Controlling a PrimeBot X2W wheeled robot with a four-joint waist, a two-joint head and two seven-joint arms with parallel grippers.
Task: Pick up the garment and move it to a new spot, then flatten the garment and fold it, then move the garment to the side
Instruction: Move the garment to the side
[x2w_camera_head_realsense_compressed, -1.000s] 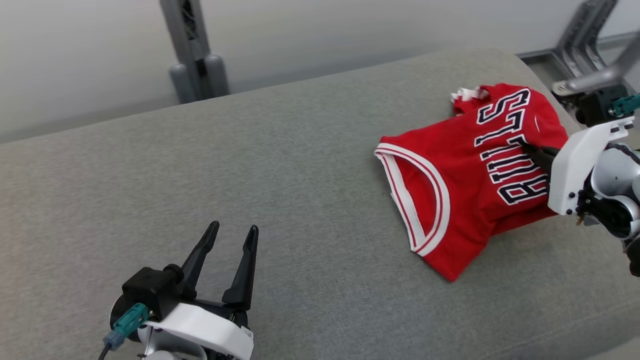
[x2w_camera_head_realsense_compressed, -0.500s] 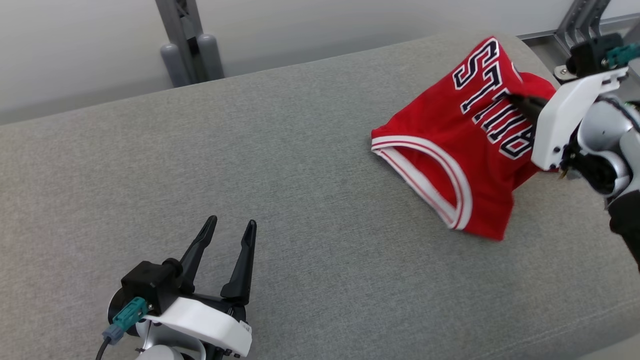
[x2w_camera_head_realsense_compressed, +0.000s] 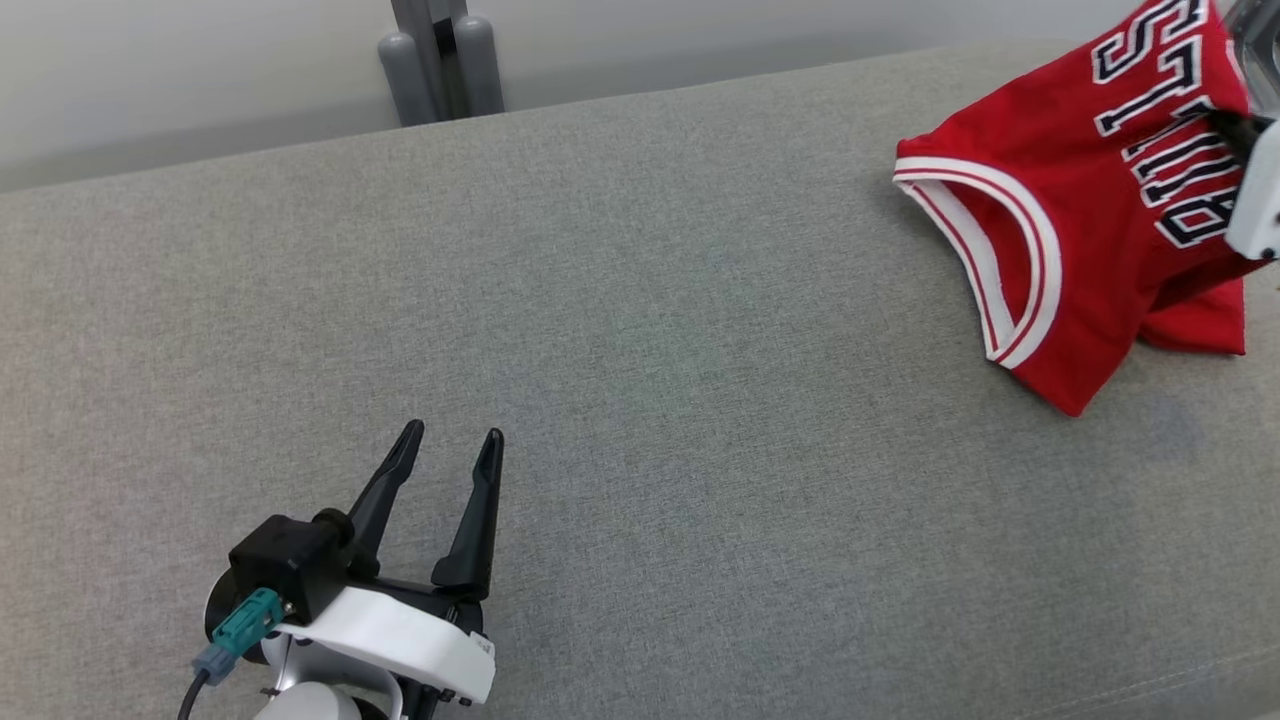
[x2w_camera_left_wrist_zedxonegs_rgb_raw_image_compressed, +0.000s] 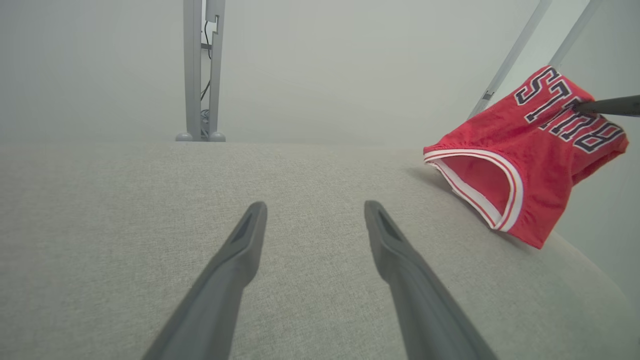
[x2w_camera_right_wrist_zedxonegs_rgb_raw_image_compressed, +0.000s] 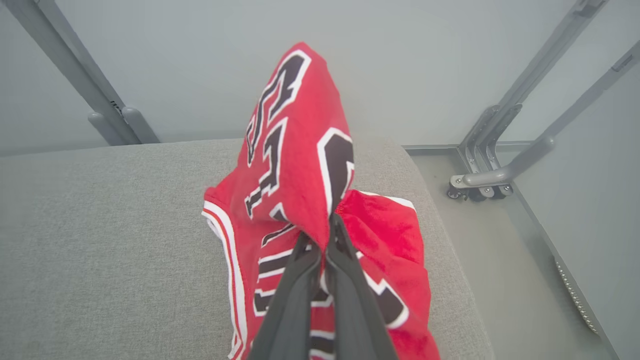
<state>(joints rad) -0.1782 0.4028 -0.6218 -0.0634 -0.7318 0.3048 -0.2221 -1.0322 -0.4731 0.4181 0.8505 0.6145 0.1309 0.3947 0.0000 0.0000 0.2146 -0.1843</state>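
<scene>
The garment (x2w_camera_head_realsense_compressed: 1090, 230) is a red jersey with white trim and dark block letters, at the far right of the grey cushion. It hangs partly lifted, its lower folds still touching the cushion. My right gripper (x2w_camera_right_wrist_zedxonegs_rgb_raw_image_compressed: 322, 235) is shut on a pinch of the garment (x2w_camera_right_wrist_zedxonegs_rgb_raw_image_compressed: 295, 165) at the lettering, and the cloth drapes up and over its fingertips. From the left wrist the garment (x2w_camera_left_wrist_zedxonegs_rgb_raw_image_compressed: 525, 155) shows raised at the right, a dark finger (x2w_camera_left_wrist_zedxonegs_rgb_raw_image_compressed: 607, 106) of the right gripper reaching into it. My left gripper (x2w_camera_head_realsense_compressed: 450, 445) stands open low at the left, above bare cushion, far from the garment.
The grey cushion (x2w_camera_head_realsense_compressed: 600, 300) spans the head view, its rounded right end (x2w_camera_right_wrist_zedxonegs_rgb_raw_image_compressed: 440, 240) just beyond the garment. A grey metal post (x2w_camera_head_realsense_compressed: 440, 60) stands behind the far edge. Angled metal legs with casters (x2w_camera_right_wrist_zedxonegs_rgb_raw_image_compressed: 480, 185) sit on the floor past the right end.
My right gripper has raised the garment, so the lettered part now stands up off the cushion. The head camera has turned left, shifting the scene to the right. The left gripper has stayed open and still.
</scene>
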